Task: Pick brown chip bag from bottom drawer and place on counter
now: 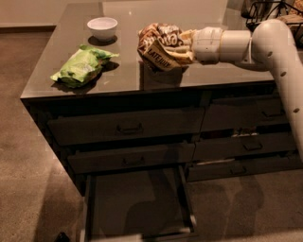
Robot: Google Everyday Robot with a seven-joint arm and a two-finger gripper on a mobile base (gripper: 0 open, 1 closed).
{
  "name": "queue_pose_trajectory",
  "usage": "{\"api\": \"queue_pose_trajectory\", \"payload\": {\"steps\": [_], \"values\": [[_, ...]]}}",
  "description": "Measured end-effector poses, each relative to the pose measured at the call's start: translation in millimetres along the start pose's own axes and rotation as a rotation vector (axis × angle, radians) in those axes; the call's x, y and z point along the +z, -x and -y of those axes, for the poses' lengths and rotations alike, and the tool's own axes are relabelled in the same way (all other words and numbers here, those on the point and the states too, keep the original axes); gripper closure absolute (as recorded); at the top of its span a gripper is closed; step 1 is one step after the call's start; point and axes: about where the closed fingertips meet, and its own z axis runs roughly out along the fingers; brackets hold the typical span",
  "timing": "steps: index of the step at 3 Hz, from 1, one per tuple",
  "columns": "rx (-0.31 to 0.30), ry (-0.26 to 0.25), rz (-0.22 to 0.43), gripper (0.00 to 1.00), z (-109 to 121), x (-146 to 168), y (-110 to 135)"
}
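The brown chip bag (158,45), dark brown on top and tan-yellow below with white lettering, hangs just above the counter (156,14) near its front middle. My gripper (182,47) comes in from the right on a white arm and is opening at the bag's right side. The bag's reflection shows on the glossy counter beneath it. The bottom drawer (137,205) stands pulled open below, and its dark floor is bare.
A light-green bag (81,66) lies at the counter's front left. A white bowl (102,27) sits behind it. Closed drawers with bar handles (129,127) fill the cabinet front. A dark wire object (262,9) stands at the counter's far right.
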Motion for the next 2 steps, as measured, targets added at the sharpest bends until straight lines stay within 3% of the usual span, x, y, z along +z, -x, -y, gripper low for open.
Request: {"api": "queue_pose_trajectory", "payload": {"steps": [1, 2], "values": [[0.001, 0.000, 0.003, 0.12, -0.2, 1.6, 1.7], [0.001, 0.005, 0.007, 0.00, -1.3, 3.9, 2.7]]}}
